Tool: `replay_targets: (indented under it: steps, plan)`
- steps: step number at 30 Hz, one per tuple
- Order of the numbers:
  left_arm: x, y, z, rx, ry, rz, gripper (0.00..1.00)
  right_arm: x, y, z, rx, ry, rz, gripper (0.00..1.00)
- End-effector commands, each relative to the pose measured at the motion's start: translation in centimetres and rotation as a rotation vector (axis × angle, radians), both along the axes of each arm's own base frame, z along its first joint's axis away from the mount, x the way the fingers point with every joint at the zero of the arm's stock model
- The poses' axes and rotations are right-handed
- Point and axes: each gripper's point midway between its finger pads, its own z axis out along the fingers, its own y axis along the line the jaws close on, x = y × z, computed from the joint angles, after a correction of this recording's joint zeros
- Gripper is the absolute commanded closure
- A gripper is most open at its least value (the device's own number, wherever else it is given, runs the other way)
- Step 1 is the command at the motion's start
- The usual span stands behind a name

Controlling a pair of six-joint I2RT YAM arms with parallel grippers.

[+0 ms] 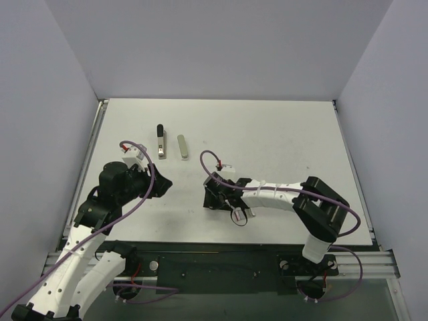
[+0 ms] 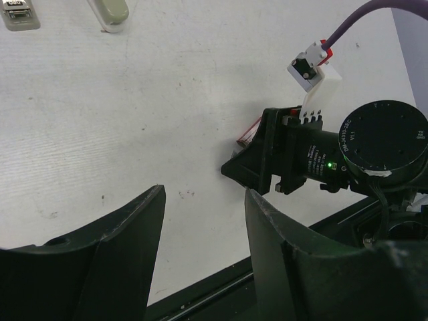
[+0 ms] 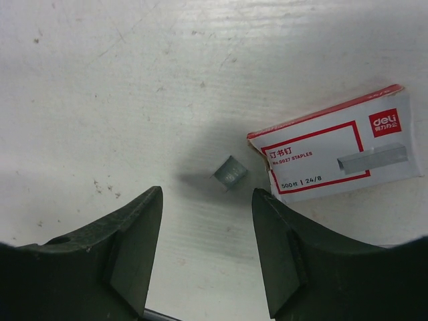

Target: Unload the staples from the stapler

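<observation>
The stapler (image 1: 160, 142), silver with a black far end, lies at the back left of the table; its metal end shows in the left wrist view's top-left corner (image 2: 20, 15). The staples (image 3: 229, 172), a tiny grey strip, lie on the table just beyond my right gripper (image 3: 207, 192), which is open and holds nothing. From above, that gripper (image 1: 212, 195) covers the strip. My left gripper (image 1: 162, 184) hovers open over bare table (image 2: 204, 192), nearer to me than the stapler, with nothing between its fingers.
A red-and-white staple box (image 3: 334, 150) lies right beside the strip; its red edge peeks out behind the right gripper (image 2: 249, 134). A pale grey oblong piece (image 1: 182, 147) rests just right of the stapler. The table's black front rail (image 1: 221, 251) is nearer to me than both grippers.
</observation>
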Motion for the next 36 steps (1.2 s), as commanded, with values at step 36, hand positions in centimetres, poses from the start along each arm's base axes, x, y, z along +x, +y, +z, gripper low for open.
replay_targets:
  steps: [36]
  plan:
    - [0.3, -0.5, 1.5, -0.026, -0.059, -0.017, 0.39, 0.9, 0.9, -1.6, -0.107, 0.019, 0.016, 0.53]
